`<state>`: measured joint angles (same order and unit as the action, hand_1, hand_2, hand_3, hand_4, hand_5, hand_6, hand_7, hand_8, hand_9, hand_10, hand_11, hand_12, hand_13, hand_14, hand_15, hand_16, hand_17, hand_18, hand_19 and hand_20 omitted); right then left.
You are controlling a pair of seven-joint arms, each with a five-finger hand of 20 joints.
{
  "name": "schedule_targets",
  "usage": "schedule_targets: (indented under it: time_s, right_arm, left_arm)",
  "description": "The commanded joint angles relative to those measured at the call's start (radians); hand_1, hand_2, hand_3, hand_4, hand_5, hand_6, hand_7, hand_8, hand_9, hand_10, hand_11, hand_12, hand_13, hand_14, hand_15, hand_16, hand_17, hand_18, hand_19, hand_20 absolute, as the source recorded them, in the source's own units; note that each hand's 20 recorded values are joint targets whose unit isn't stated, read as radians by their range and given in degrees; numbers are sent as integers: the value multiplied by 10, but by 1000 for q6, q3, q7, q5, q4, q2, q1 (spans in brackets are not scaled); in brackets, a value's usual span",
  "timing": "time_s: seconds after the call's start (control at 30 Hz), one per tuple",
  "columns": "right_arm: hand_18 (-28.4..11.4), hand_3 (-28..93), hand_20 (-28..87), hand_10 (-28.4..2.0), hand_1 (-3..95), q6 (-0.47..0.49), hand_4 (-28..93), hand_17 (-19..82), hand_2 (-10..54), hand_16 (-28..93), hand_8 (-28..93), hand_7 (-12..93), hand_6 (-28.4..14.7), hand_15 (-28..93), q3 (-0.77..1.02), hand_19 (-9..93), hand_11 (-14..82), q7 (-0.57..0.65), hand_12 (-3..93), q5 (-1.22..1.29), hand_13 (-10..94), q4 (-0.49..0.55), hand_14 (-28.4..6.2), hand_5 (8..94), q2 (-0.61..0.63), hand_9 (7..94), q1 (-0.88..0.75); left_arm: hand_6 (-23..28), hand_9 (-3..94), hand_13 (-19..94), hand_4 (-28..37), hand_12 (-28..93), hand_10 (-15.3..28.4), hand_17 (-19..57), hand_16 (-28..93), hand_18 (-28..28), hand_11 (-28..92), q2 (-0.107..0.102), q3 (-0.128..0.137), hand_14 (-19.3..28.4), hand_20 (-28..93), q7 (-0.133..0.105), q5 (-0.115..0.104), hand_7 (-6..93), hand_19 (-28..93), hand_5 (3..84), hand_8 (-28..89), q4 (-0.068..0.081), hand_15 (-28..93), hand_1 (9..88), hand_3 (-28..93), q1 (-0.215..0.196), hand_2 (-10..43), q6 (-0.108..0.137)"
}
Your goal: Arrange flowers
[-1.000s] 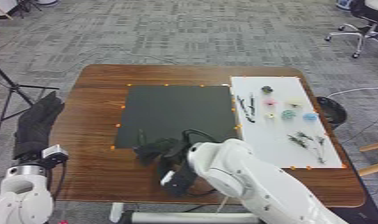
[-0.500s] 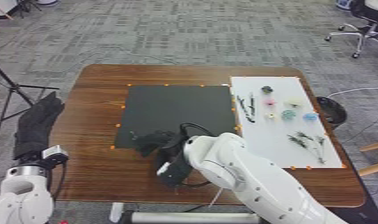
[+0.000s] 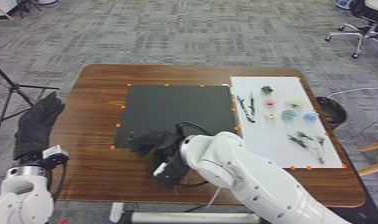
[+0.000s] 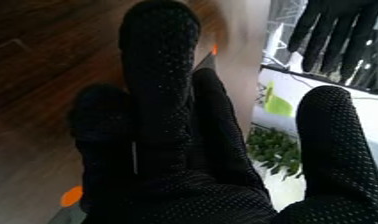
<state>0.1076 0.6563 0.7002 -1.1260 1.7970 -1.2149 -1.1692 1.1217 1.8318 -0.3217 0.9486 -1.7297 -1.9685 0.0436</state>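
Right robot hand [image 3: 152, 142]: at the near edge of the black sheet [image 3: 178, 110], fingers nearly straight, thumb apart, nothing gripped
Left robot hand [image 3: 41, 122]: by the left edge of the desk [image 3: 92, 170], fingers extended, empty
Flower heads [image 3: 288, 115]: grouped on the white sheet [image 3: 265, 142] at right
Dark stems [image 3: 250, 111]: left of the flower heads
Green sprigs [image 3: 303, 141]: on the white sheet's near part

six flower heads [image 3: 310, 116], two hands [image 3: 37, 122], one black mat [image 3: 178, 110], one white sheet [image 3: 276, 142]
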Motion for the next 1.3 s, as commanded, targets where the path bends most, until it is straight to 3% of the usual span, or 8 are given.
schedule_targets:
  time_s: [0.03,0.33,0.97,1.13,1.3]
  right_arm:
    - [-200,512,382,-150,234,23,-82,516,112,300,-62,20,-97,434,-17,911,45,-38,50,-55,893,-47,-80,492,-59,448,56]
    - [-200,516,384,-145,233,43,-83,514,112,300,-61,19,-96,436,-4,910,44,-43,49,-105,891,-113,-82,486,-93,442,70]
    - [-199,522,388,-142,233,29,-86,511,115,296,-61,18,-96,439,13,907,43,-77,48,-187,885,-186,-83,474,-123,432,123]
    - [-198,524,389,-140,233,19,-87,510,115,296,-61,19,-95,440,29,906,43,-73,48,-127,885,-140,-82,474,-90,431,111]
    - [-198,522,389,-142,235,-3,-88,511,116,295,-60,22,-94,439,65,906,44,-76,48,-24,885,0,-82,479,33,436,58]
  left_arm:
    - [13,372,328,-283,105,117,11,27,102,117,15,9,136,139,11,11,102,24,403,-72,-6,92,176,737,0,62,-17]
    - [12,372,327,-283,105,117,11,27,102,117,35,23,136,139,22,29,104,23,403,-72,-6,93,176,739,6,61,-32]
    - [12,372,327,-283,105,117,11,27,102,116,43,28,135,140,26,36,103,24,402,-72,-6,92,175,740,8,61,-39]
    - [12,371,326,-283,106,117,11,27,102,116,47,31,135,139,29,40,102,24,401,-72,-6,92,175,740,10,60,-42]
    - [13,370,326,-283,106,116,11,27,103,116,40,26,135,139,25,34,101,24,402,-71,-6,92,175,739,7,61,-36]
